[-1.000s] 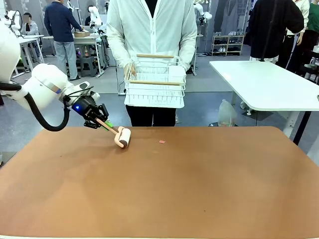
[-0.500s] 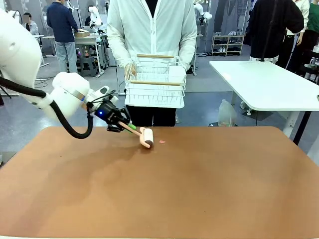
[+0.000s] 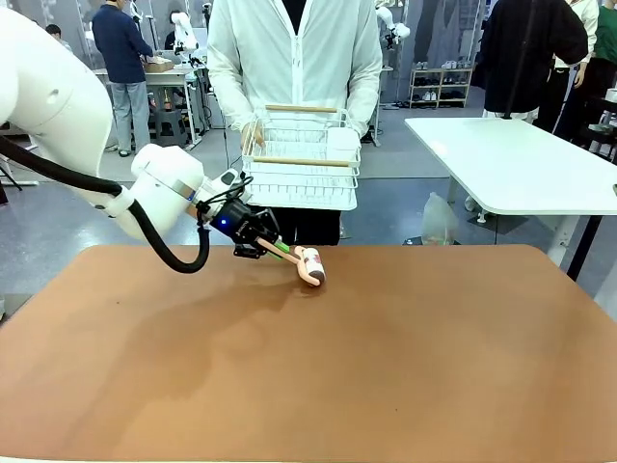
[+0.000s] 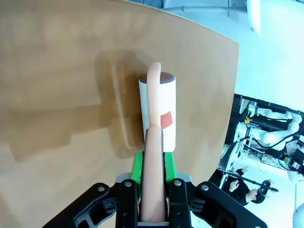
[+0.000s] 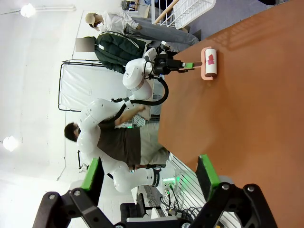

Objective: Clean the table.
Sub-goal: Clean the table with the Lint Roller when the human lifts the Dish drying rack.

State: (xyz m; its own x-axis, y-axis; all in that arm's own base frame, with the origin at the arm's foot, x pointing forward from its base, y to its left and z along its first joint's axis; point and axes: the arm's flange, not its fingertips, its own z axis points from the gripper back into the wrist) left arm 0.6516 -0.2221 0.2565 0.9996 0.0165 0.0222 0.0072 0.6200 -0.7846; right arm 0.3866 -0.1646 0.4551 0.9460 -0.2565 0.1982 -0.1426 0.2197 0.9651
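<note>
Now near the far edge of the table point(image 3: 386, 367): lint roller point(image 3: 313, 267) clamped in left gripper point(image 3: 274, 248), red scrap point(image 4: 166, 119) stuck on; right gripper point(image 5: 149, 174) agape, empty. Probably nearly done.

Beyond my table's point(image 3: 386, 367) far edge I see an open lab hall: grey floor point(image 3: 405, 207), a white table point(image 3: 501, 159), workbenches point(image 3: 166, 75) with people point(image 3: 120, 48), and shelving point(image 3: 434, 87) behind.

White arm point(image 3: 48, 92), black cable point(image 3: 181, 267), green-padded black fingers point(image 4: 137, 167).
</note>
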